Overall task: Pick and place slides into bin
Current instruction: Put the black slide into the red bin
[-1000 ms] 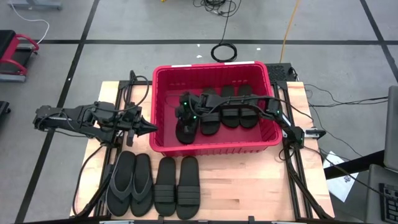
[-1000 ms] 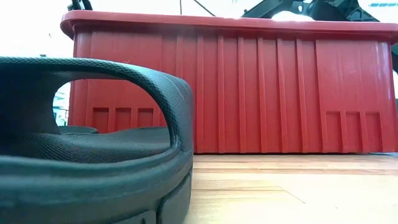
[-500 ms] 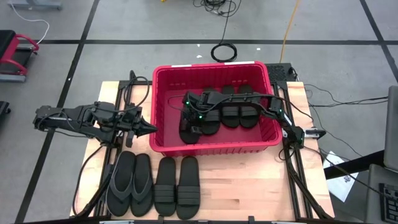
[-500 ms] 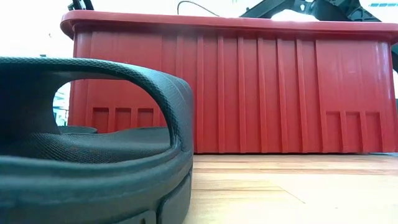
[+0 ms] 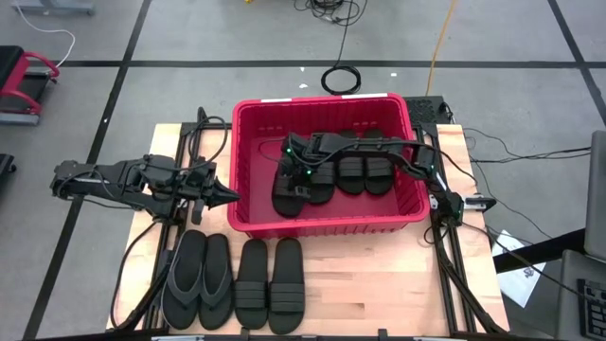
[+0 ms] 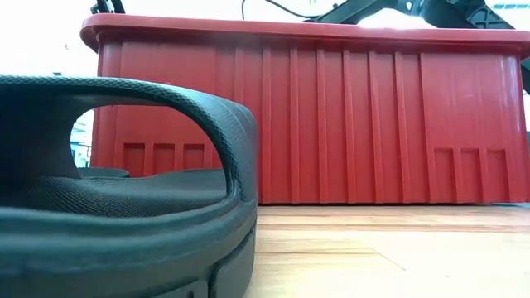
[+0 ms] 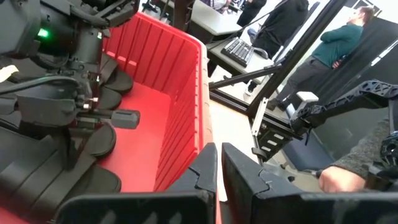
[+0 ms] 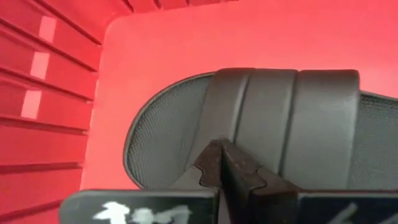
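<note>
bin: you've got one red bin (image 5: 251, 213) at the back middle of the bench (image 5: 379, 284).
slides in bin: you can count four black strap slides; leftmost slide (image 5: 287, 194) sits on the bin floor under the right arm, three more (image 5: 365, 173) side by side to its right.
slides on bench: four in front of the bin, two flip-flops (image 5: 196, 278) on the left, two strap slides (image 5: 269, 283) just beside them.
right end effector (image 5: 299, 180): you see it inside the bin, over the leftmost slide, fingers pressed together; can't tell whether it grips the strap.
left end effector (image 5: 227, 195): outside the bin's left wall, fingers nearly together, holding nothing.
people: two standing (image 7: 329, 53) in the room behind, plus a hand (image 7: 333, 179).
</note>
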Motion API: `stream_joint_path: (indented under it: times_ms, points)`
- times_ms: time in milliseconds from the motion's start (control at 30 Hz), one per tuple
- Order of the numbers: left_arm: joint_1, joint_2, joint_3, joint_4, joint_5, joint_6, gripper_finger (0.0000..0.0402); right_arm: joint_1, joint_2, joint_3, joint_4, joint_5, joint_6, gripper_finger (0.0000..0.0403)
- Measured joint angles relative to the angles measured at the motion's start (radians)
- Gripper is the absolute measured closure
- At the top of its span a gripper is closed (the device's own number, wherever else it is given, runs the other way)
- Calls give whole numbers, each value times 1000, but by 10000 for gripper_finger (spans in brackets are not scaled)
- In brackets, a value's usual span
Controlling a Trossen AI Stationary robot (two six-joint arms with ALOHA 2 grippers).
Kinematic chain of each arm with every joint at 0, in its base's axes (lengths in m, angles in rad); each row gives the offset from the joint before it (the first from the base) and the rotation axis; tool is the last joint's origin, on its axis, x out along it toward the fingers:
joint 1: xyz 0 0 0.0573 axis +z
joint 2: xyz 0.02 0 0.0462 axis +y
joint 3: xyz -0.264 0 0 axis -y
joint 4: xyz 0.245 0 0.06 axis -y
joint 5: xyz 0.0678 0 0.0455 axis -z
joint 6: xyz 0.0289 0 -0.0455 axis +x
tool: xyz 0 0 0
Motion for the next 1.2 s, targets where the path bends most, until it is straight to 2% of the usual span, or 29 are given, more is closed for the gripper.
stream_joint_path:
  times_ms: [200,567,767,933,1033,1200]
  points:
    - [0,0,0,2,0,10,382,0,-74,-1,11,9,-9,403]
    - [4,0,0,9,-5,155,382,-7,-500,1,137,5,40,403]
    - [5,2,0,14,-8,251,382,-31,-649,0,4,-1,167,403]
    - [5,-15,0,62,0,298,382,-29,-745,-8,-137,-4,172,403]
    - [5,-40,0,124,32,350,382,-28,-814,-89,-84,-1,220,403]
    - [5,-109,0,219,45,414,382,-5,-974,-357,218,-4,329,403]
